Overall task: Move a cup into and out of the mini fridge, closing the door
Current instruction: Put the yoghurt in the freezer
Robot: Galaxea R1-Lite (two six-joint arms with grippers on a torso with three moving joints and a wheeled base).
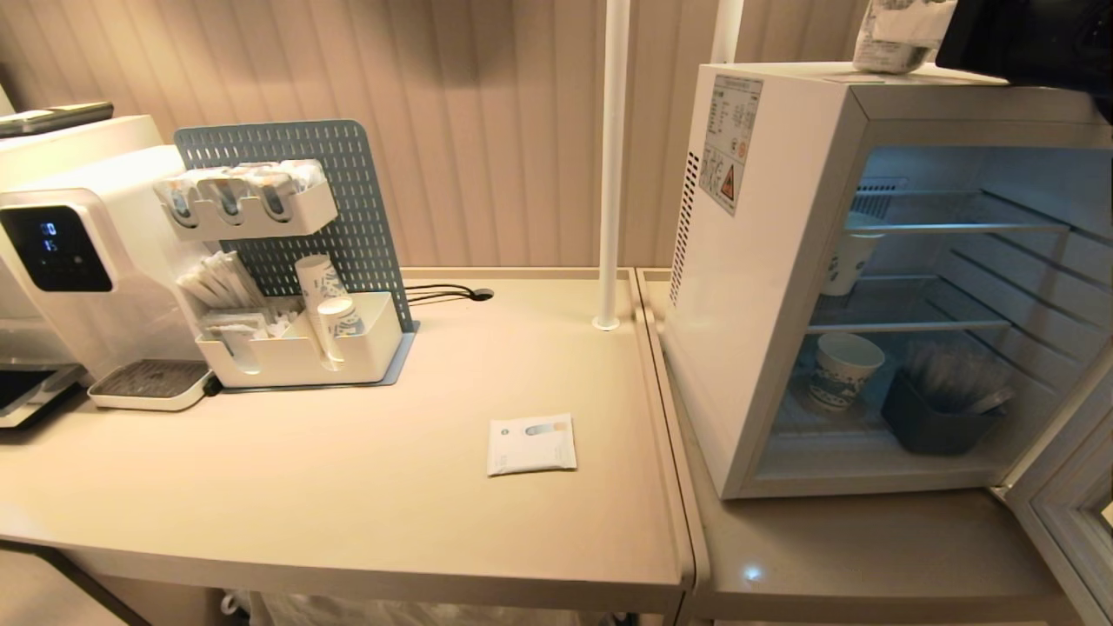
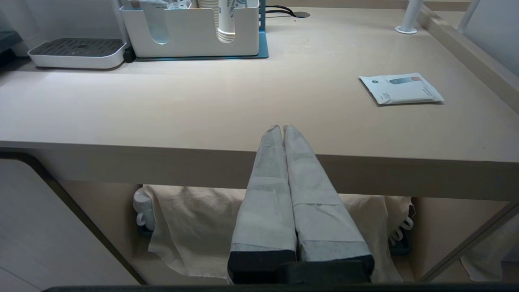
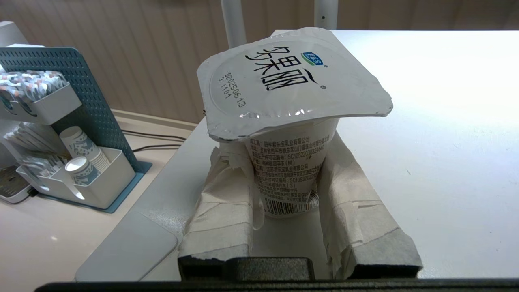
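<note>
Grabbing stage, by the look of it: right gripper (image 3: 290,190) up on the roof of the mini fridge (image 1: 765,287), fingers (image 3: 227,190) pressed in on either flank of the cup (image 3: 290,134), a sealed yogurt pot with a printed foil lid. Closed on it, though whether firmly enough to carry can't be told. Cup standing upright on the white top, long axis vertical, lid facing up, narrower base down between the pads. Same pot just peeking in at the top edge of the head view, near the fridge's front left corner. Door (image 1: 1074,513) swung wide open, shelves showing, paper cups and a dark bin inside. Next up, probably: lift straight, keep it level, bring it down and around into the open cavity without clipping the top frame or wire shelves. Left gripper (image 2: 282,129) parked below the table (image 2: 243,105) edge, pinched together, empty.
</note>
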